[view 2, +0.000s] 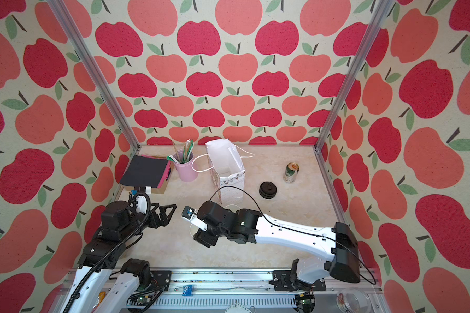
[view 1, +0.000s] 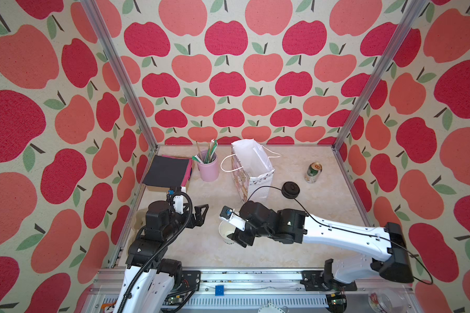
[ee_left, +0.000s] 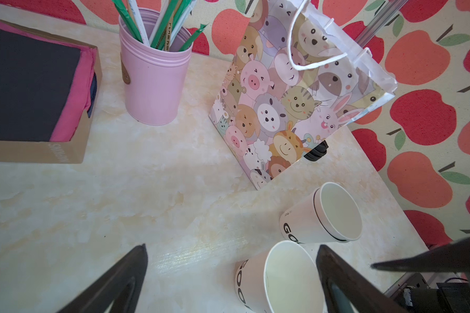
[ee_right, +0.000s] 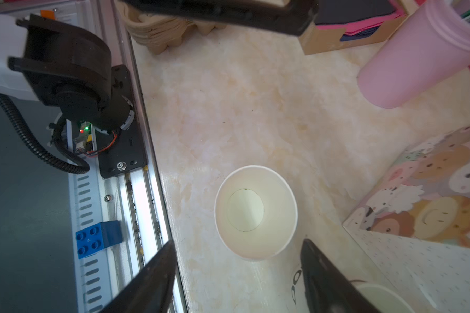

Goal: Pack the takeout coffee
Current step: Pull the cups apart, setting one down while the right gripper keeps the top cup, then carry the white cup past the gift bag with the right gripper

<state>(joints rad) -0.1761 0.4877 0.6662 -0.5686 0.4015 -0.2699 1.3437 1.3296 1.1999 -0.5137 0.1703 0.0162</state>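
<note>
Lidless white paper cup (view 1: pixel 225 231) on tabletop (view 1: pixel 255 257), lower ctr in a top view. Right tool (ee_right: pixel 238 242) wide open at its rim, empty; left tool (view 1: pixel 199 214) open, empty. Light, thin-walled, prob crushes: grip mid-wall gently.

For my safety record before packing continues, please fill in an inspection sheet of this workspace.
Surface: marbled table, no spill seen.
Job's things: lidless white cup upright; black lids apart, between bag and can; animal-print bag open.
Clutter: nested cup stack, green can, pink straw tin, napkin box.
Grippers: left gripper open, holding nothing; right gripper open astride the cup.
Cables: black cable loops from right arm past the bag.
Surroundings: apple-print walls, metal posts.
</note>
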